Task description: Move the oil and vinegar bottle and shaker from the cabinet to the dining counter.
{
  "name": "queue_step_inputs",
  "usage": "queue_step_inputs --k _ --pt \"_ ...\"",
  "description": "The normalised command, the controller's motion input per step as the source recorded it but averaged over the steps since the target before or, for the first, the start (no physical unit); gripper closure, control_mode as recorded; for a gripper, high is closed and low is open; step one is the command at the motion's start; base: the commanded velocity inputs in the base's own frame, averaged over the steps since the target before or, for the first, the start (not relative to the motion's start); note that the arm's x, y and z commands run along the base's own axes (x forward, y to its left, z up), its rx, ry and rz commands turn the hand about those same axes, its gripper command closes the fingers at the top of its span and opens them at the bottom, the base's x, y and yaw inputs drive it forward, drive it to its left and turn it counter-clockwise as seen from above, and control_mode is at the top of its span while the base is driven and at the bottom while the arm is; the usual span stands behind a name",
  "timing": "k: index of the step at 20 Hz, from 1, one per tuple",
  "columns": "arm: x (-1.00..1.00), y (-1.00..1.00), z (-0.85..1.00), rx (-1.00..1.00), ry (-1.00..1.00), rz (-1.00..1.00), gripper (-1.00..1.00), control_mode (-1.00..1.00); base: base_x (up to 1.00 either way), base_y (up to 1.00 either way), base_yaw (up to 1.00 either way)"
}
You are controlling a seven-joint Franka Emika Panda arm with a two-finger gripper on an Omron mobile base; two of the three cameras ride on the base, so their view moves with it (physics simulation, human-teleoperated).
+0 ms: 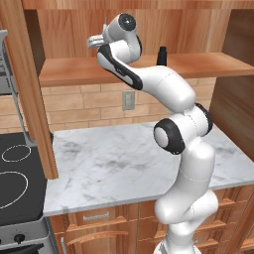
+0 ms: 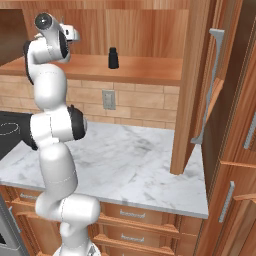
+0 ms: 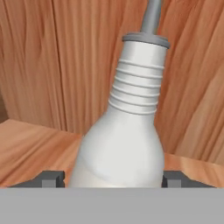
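Observation:
The oil and vinegar bottle [image 3: 127, 144], pale grey-white with a ribbed neck and thin spout, stands upright on the cabinet shelf [image 1: 74, 72]. In the hand view it sits right between the two fingers of my gripper [image 3: 113, 178]. The jaws are open around its wide base, the right one almost touching and the left one a sliver off. From the base views the gripper [image 1: 94, 42] [image 2: 75, 35] reaches into the cabinet at the shelf's left part. The small black shaker [image 1: 161, 55] [image 2: 113, 58] stands further right on the same shelf [image 2: 145, 70]. The dining counter is out of view.
Below the shelf lies a short marble worktop [image 1: 114, 163] [image 2: 135, 160] with a brick backsplash and a wall outlet [image 1: 128, 100]. A black stove [image 1: 15, 178] sits to its left. Open cabinet doors hang at either side [image 1: 30, 89] [image 2: 210, 85].

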Motion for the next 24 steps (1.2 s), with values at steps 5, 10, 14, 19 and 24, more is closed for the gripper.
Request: queue_step_inputs --k 5,10,14,19,24 --pt "0.02 0.14 -0.09 0.12 0.00 0.00 1.00 -1.00 0.00 0.00 0.00" --pt "-0.10 0.02 -0.11 0.13 0.00 0.00 1.00 -1.00 0.00 0.00 0.00" --pt "-0.49 0.20 -0.11 0.04 0.00 0.00 1.00 -1.00 0.00 0.00 0.00" --pt "-0.64 0.29 -0.11 0.00 0.00 0.00 1.00 -1.00 0.00 0.00 0.00" --pt "-0.79 0.19 -0.07 0.00 0.00 0.00 1.00 -1.00 0.00 0.00 0.00"
